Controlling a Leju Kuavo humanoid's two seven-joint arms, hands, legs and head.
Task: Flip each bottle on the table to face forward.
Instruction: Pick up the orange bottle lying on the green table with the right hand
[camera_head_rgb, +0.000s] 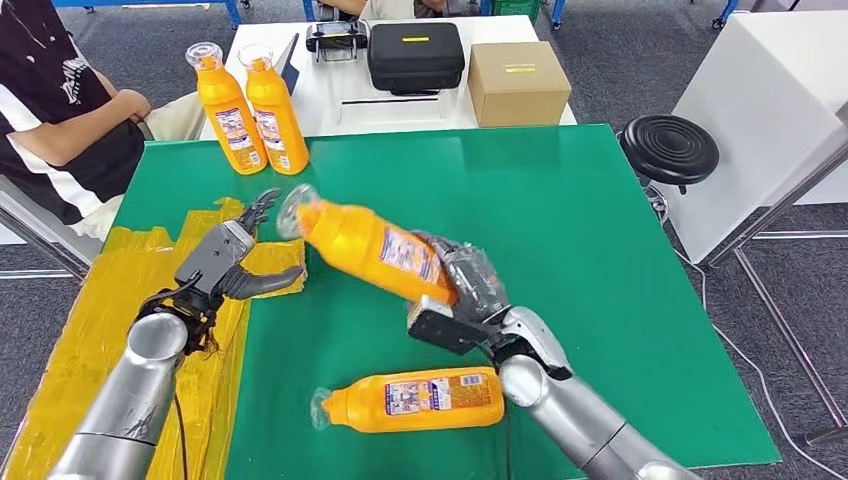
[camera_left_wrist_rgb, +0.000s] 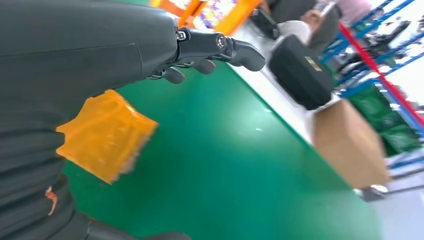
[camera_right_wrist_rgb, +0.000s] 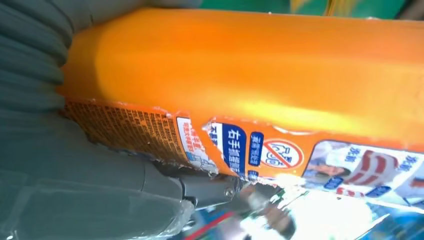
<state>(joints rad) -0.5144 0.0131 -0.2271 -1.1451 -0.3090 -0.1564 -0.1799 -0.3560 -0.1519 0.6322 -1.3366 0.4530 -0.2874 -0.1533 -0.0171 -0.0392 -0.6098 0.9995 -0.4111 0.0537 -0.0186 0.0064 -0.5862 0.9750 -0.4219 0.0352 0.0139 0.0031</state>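
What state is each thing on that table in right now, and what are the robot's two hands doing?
Held bottle: off the table, tilted, cap toward the left hand.
Right hand: grips the held bottle at its base end.
Left hand: fingers apart, holds nothing, beside the cap.
Lying bottle: on its side on the green mat.
Two standing bottles: upright, side by side.
Black case: closed.
Cardboard box: closed.

Head view looks down over the green table (camera_head_rgb: 560, 200) (wrist views close, tilted).

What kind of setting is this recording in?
Probably a robotics lab or test workshop: a green mat-covered table patched with yellow tape, a black equipment case behind, and blue shelving racks.
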